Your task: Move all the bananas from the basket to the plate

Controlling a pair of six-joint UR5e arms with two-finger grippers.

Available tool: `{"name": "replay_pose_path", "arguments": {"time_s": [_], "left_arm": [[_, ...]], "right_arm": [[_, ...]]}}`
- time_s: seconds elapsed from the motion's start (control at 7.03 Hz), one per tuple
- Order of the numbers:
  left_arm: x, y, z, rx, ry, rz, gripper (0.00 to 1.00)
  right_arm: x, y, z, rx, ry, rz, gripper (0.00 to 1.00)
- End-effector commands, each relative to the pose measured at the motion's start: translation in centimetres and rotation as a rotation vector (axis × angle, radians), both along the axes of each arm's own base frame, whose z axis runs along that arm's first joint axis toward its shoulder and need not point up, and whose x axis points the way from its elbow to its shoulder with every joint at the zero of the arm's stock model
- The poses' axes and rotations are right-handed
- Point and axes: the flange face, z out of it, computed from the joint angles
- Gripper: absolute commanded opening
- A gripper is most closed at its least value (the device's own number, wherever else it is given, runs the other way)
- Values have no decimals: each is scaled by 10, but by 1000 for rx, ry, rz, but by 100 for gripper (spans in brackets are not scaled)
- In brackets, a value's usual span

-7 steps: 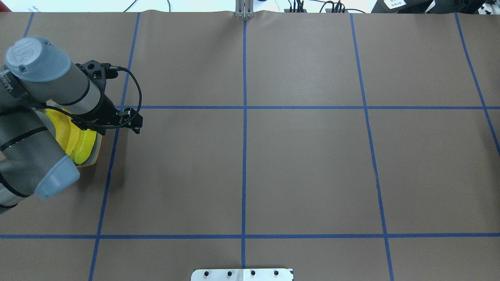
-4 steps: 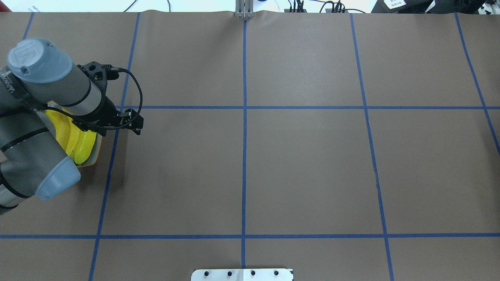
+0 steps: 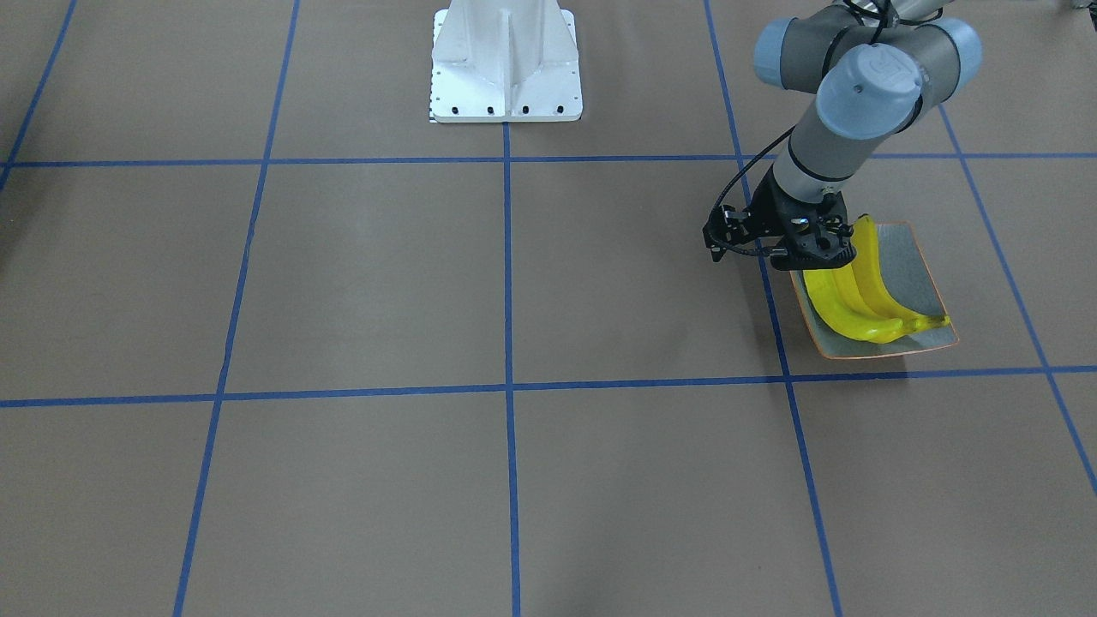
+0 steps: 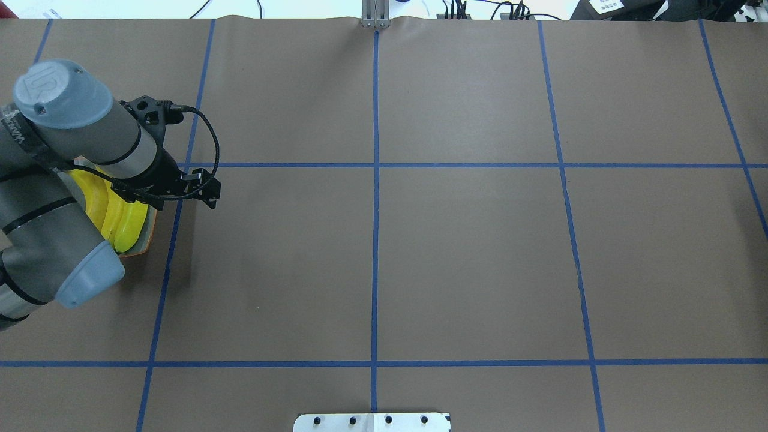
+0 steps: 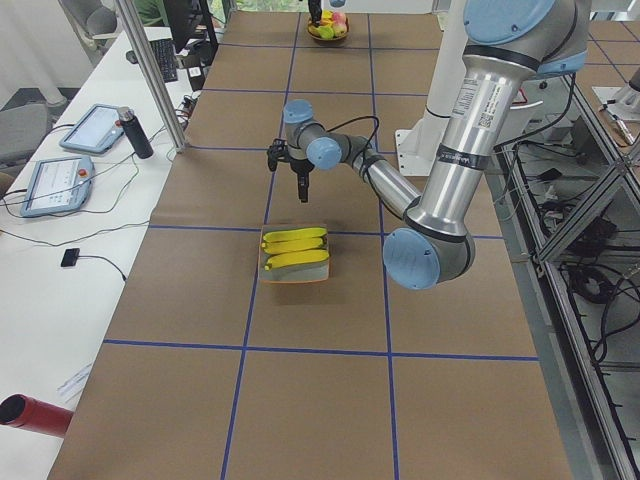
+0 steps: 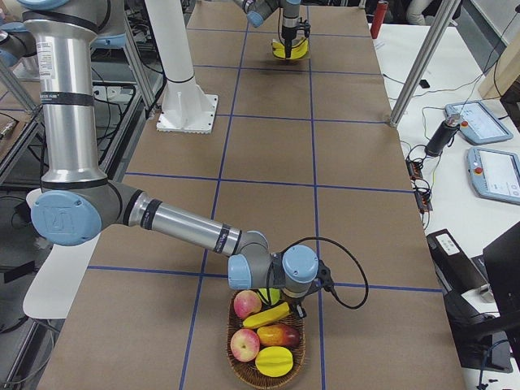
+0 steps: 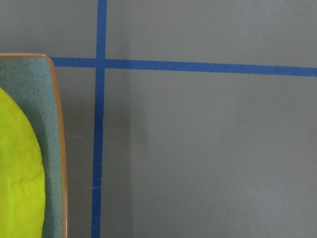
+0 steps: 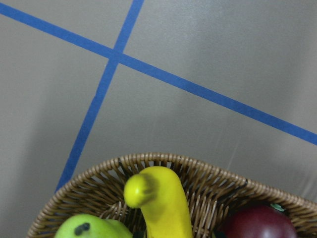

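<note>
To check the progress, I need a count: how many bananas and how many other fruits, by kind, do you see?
Bananas: 4, with 3 on the plate and 1 in the basket
Apples: 2
Green fruit: 1
Red and yellow fruit: 1
Other yellow fruit: 1
Total: 9

I've got the left arm folded in, left tool [image 5: 303, 192] pointing straight down. Right arm's stretched out low, right tool [image 6: 294, 307] angled down; I can't read the left's jaws, the right's are part open.
</note>
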Motion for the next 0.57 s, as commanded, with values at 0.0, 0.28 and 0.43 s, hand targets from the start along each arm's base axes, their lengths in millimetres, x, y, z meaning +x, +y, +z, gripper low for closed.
{"name": "replay_pose_path", "arguments": {"time_s": [0.0,0.28,0.43], "left_arm": [[2,0,2,-2,-2,2,100],[3,0,1,-1,-1,4,100],[3,0,-2,1,2,3,100]], "right_arm": [[-7,-4,1,15,29,-17,54],[-8,-6,5,12,47,-19,54],[-9,-7,5,12,53,-21,54]]}}
